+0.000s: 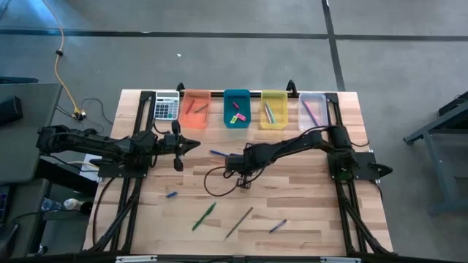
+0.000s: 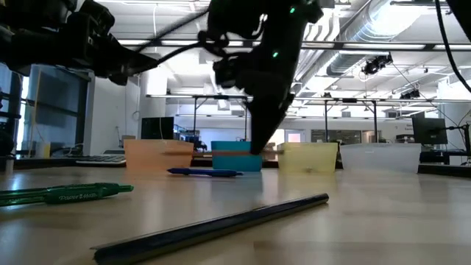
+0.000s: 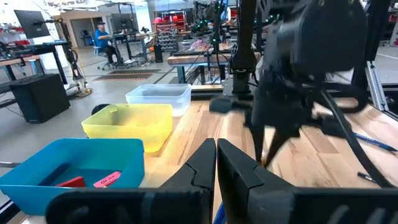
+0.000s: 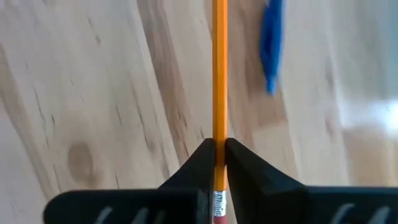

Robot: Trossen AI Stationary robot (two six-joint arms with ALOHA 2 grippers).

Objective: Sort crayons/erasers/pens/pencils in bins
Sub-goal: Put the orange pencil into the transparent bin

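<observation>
The right gripper (image 4: 217, 148), lowered to mid-table, is clenched on an orange pencil (image 4: 219, 68) held in the air above the table (image 1: 307, 219), while the left gripper (image 3: 216, 163) waits pinched together, holding nothing, near the calculator (image 1: 167, 107).

Bright even overhead light, blurred close foreground, soft faint shadows

Right gripper (image 4: 218, 155) jaws pinched, left gripper (image 3: 216, 155) likewise.
</observation>
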